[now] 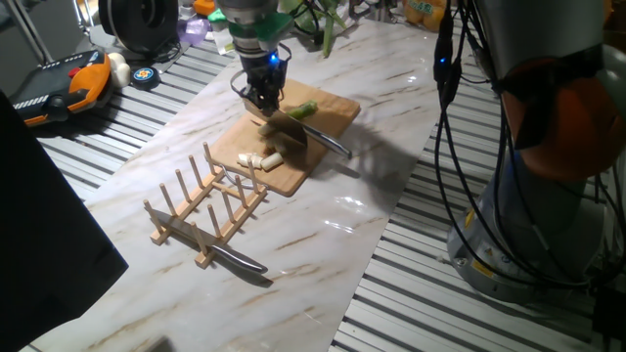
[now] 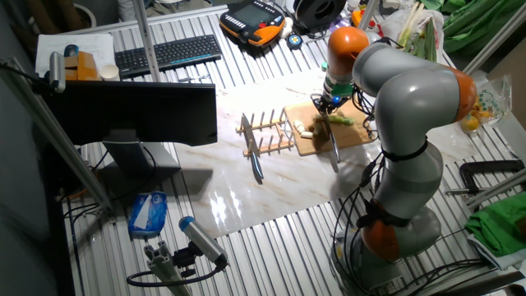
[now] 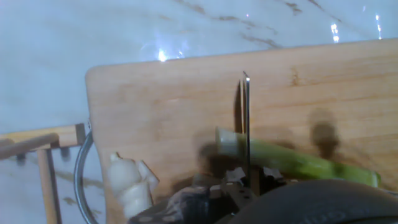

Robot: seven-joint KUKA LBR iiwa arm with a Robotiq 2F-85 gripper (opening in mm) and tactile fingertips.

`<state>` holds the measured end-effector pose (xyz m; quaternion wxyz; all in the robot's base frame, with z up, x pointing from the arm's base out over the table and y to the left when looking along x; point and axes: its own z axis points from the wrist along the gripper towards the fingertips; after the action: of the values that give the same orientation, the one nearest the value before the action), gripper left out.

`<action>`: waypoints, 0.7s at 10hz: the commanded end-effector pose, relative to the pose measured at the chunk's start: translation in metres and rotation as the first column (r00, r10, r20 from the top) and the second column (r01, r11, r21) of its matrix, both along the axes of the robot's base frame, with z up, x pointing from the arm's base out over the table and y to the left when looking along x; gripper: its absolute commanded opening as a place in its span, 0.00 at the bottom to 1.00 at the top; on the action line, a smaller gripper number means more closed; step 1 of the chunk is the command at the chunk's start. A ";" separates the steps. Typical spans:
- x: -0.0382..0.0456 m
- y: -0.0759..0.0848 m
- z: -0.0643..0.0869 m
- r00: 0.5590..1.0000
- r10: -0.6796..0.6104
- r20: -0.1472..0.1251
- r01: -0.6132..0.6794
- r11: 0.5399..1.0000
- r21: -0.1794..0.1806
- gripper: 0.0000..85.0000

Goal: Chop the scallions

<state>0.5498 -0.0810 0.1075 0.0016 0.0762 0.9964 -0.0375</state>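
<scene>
**Knife on the scallion at the cutting board**

One fixed view: a marble-patterned table [image 1: 323, 186] carries a wooden cutting board [image 1: 328, 115], a wooden rack [image 1: 205, 207] and a spare knife [image 1: 240, 261]. The gripper [image 1: 266, 102] clamps a knife [image 1: 315, 135] over the scallions [image 1: 301, 110]; cut pieces [image 1: 262, 156] lie nearer the rack.

The other fixed view: a keyboard [image 2: 168, 53] and monitor [image 2: 136, 111] sit on the slatted bench.

Hand view: the blade [image 3: 246, 124] stands across the green stalk on the board.
</scene>
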 end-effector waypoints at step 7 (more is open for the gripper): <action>0.0152 -0.005 -0.002 1.000 0.003 0.006 -0.003 1.000 -0.008 0.30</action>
<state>0.5653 -0.0865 0.1060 0.0050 0.0747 0.9963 -0.0415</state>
